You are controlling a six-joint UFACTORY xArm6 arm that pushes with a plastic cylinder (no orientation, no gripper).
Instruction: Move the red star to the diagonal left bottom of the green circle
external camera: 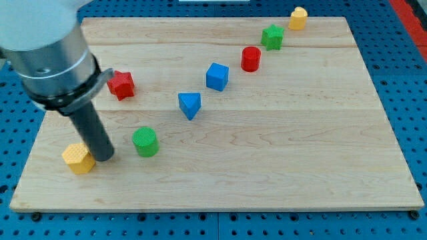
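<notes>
Leftmost on the wooden worktop [280, 160], near the view's bottom-left corner, sits a yellow block [78, 159], its shape roughly hexagonal. Just beside it on its right, my tip [105, 158] rests on the wood, the dark rod rising up and to the view's left into the grey arm housing [47, 47]. No jaws are fitted to this arm, so no open or closed state applies; only the rod's end shows.

Above and slightly right of my tip lies the red star [121, 85], apart from the rod and close to the housing's edge. Further right and lower stands the green circle [145, 142], a short cylinder near my tip but not touching it. The red star is thus up and to the left of the green circle, well apart from it.

Continuing right, a blue triangle [189, 105] sits near the middle, then a blue cube [217, 76] above it. A red cylinder [251, 59] follows, then a green star-like block [272, 37], and finally a yellow block [298, 18] at the worktop's top edge.
</notes>
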